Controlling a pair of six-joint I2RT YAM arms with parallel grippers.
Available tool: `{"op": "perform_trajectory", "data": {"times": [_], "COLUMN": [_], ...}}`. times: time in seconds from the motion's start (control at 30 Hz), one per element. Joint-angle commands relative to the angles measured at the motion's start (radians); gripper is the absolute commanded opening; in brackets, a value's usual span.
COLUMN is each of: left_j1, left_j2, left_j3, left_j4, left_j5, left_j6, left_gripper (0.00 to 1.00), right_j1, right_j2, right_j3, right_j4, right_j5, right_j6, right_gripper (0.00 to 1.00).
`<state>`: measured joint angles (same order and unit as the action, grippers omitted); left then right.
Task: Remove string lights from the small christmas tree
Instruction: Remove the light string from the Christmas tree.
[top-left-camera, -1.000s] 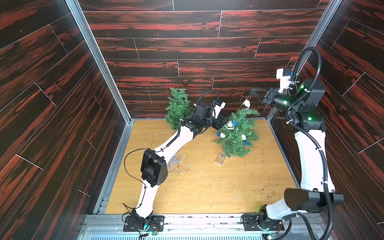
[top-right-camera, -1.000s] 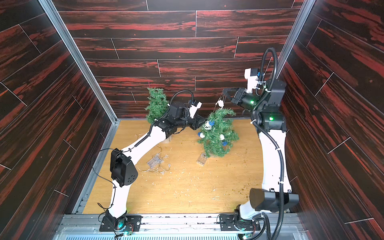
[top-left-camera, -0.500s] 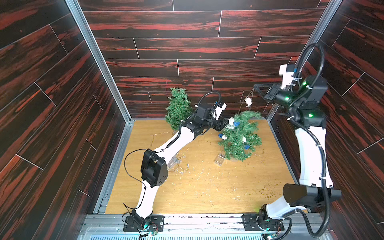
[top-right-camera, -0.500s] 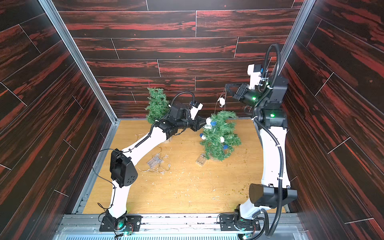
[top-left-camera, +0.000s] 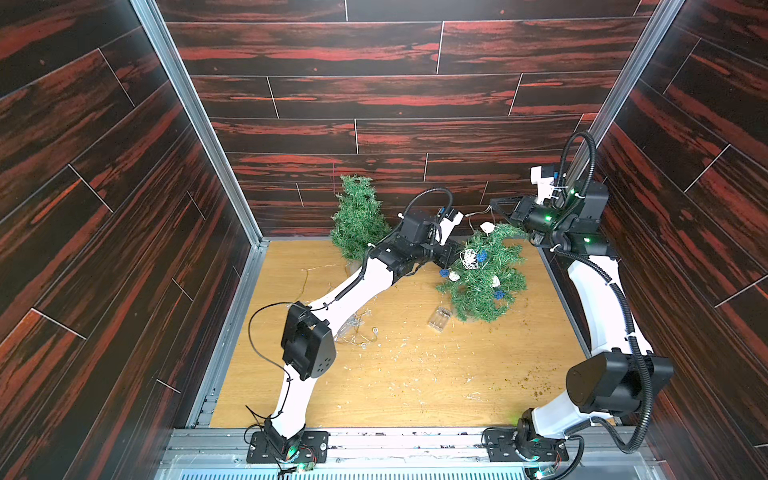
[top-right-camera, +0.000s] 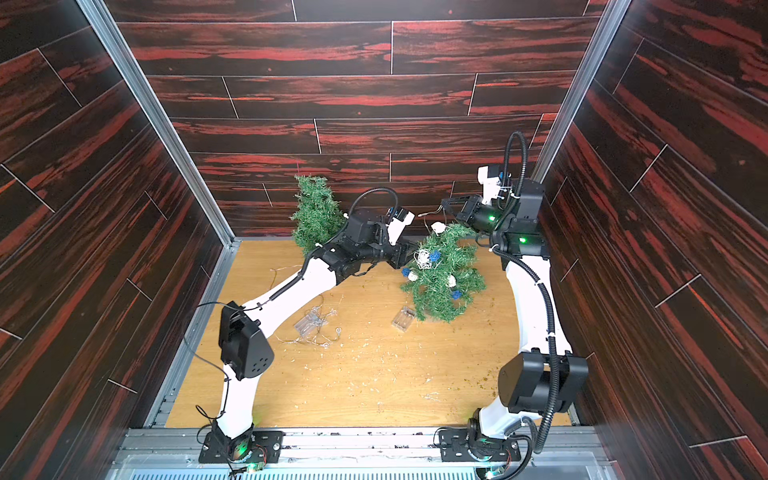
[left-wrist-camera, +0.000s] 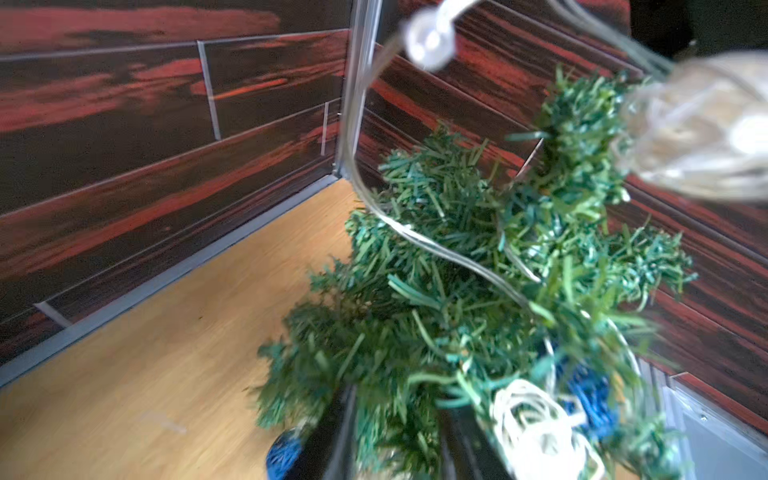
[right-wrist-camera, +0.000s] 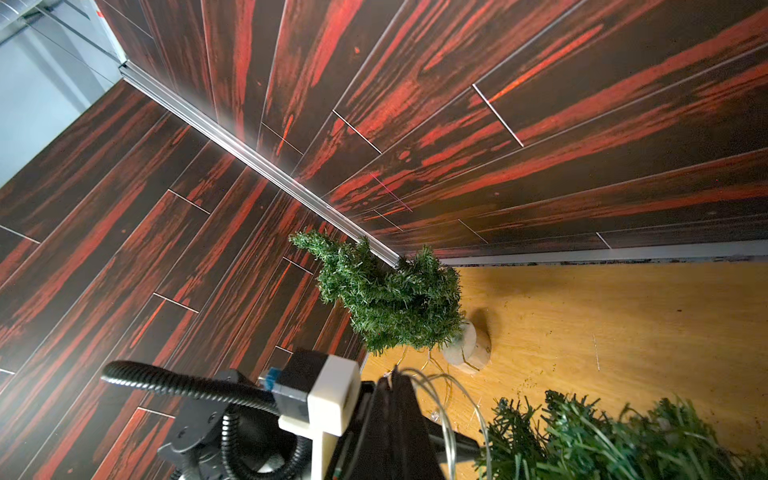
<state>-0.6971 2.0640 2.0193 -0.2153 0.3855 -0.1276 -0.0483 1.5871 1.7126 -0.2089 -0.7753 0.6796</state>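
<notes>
The small christmas tree (top-left-camera: 482, 278) (top-right-camera: 446, 278) leans in the back right, with blue and white woven balls of the string lights (top-left-camera: 469, 258) (left-wrist-camera: 536, 432) on it. My left gripper (top-left-camera: 451, 254) (top-right-camera: 405, 257) (left-wrist-camera: 397, 436) is at the tree's left side, and its dark fingers (left-wrist-camera: 332, 432) are partly open among green branches. Above the treetop my right gripper (top-left-camera: 496, 203) (top-right-camera: 446, 203) (right-wrist-camera: 397, 384) is shut on the thin pale wire (right-wrist-camera: 446, 411), which runs down into the branches. A clear battery box (top-left-camera: 439, 319) (top-right-camera: 403, 319) lies beside the tree.
A bare second tree (top-left-camera: 357, 220) (right-wrist-camera: 390, 299) on a wooden disc (right-wrist-camera: 467, 347) stands at the back wall. A loose heap of wire with a clear box (top-right-camera: 309, 324) lies by my left arm. Needles litter the wooden floor (top-left-camera: 415, 374). Dark walls close three sides.
My right gripper rose with the wire, then came down and a little to the left. The white ball under it sank to the treetop. The tree shifted slightly right.
</notes>
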Motion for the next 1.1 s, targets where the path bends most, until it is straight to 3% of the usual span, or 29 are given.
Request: {"op": "perform_trajectory", "data": {"times": [0.0, 0.13, 0.33, 0.6, 1.07], "left_j1": [0.017, 0.067, 0.085, 0.081, 0.062], "left_j2": [-0.124, -0.205, -0.230, -0.050, 0.161], "left_j3": [-0.048, -0.141, -0.252, -0.042, 0.267], "left_j4": [-0.016, 0.058, 0.355, 0.394, 0.279], "left_j5": [-0.045, -0.021, 0.135, 0.272, 0.220], "left_j6": [0.054, 0.041, 0.008, -0.107, -0.135], "left_gripper": [0.42, 0.48, 0.61, 0.62, 0.54], "right_j1": [-0.003, -0.002, -0.007, -0.009, -0.011], "right_j2": [-0.069, -0.105, -0.134, -0.142, -0.163], "right_j3": [-0.003, -0.033, -0.089, -0.107, -0.111], "right_j4": [-0.005, 0.022, 0.109, 0.143, 0.137], "right_j5": [-0.006, -0.031, -0.071, -0.087, -0.083], "right_j6": [-0.055, -0.080, -0.053, -0.031, -0.039], "right_gripper": [0.02, 0.03, 0.03, 0.04, 0.04]}}
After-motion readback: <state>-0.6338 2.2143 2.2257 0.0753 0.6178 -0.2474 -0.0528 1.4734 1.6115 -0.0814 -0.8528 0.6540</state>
